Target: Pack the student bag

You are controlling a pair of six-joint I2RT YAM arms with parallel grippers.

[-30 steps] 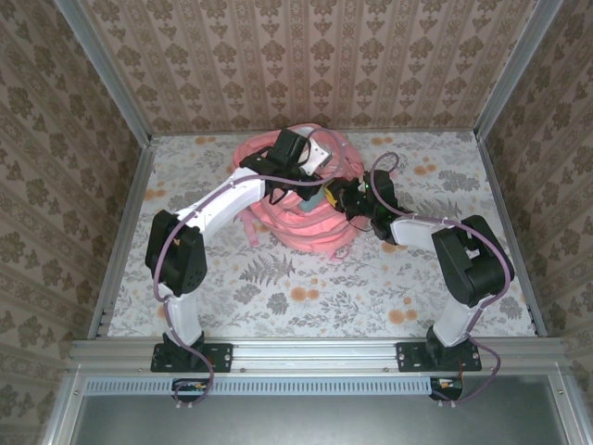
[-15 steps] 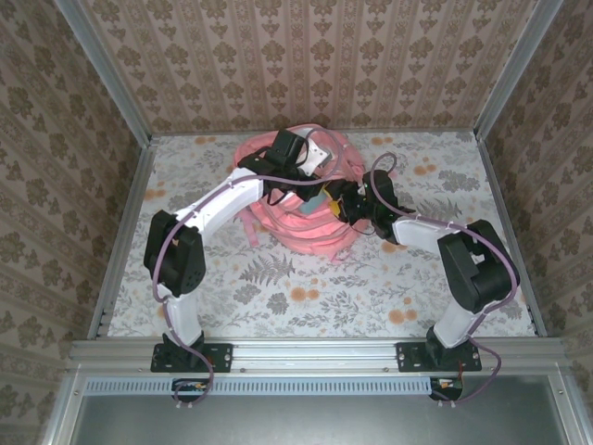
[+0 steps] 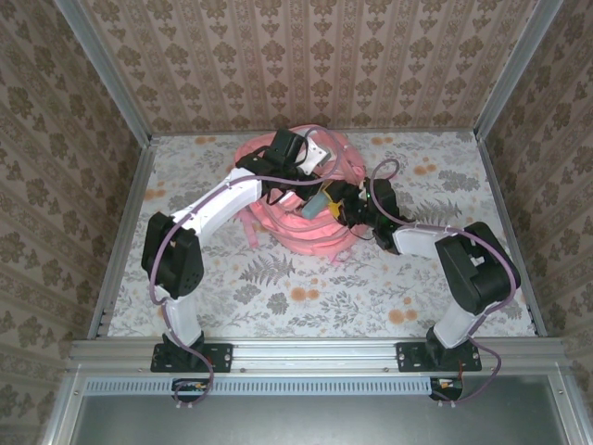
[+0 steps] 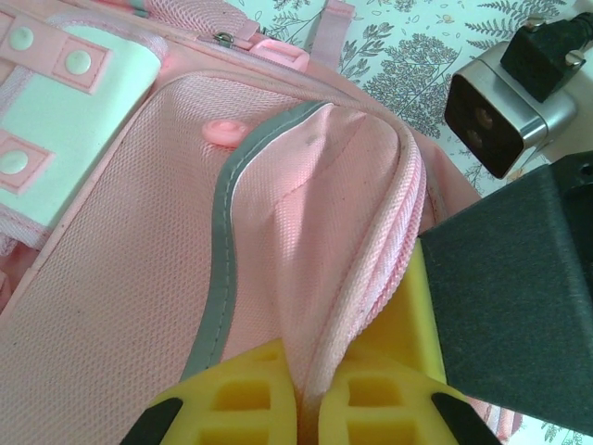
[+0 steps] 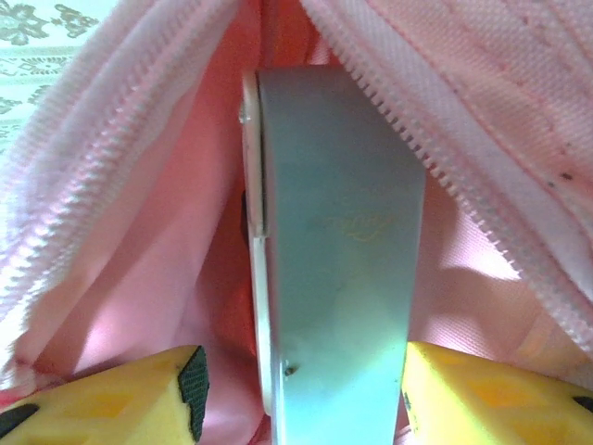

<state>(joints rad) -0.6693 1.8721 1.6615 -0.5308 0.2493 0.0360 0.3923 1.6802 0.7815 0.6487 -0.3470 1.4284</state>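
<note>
The student bag (image 3: 298, 225), pink with a grey stripe (image 4: 220, 222) and a white patch (image 4: 56, 120), lies at the middle back of the table. My left gripper (image 4: 310, 399) is shut on the zip edge of the bag's opening and holds it up. My right gripper (image 5: 301, 389) reaches into that opening (image 3: 335, 206) from the right and stands open. A pale blue flat case (image 5: 338, 250) stands upright between its yellow fingers, inside the bag. A gap shows between the case and the left finger (image 5: 120, 399). The bag's zip teeth (image 5: 463, 148) run on both sides.
The flowered table (image 3: 306, 297) lies bare in front of the bag. Pink straps (image 3: 252, 227) trail to the bag's left. Metal rails (image 3: 125, 222) and papered walls close in the table. In the left wrist view my right wrist's camera (image 4: 500, 111) sits close to the bag's edge.
My right gripper's jaws have opened around the pale blue case, and that arm has shifted slightly toward the front. The left gripper still pinches the zip edge.
</note>
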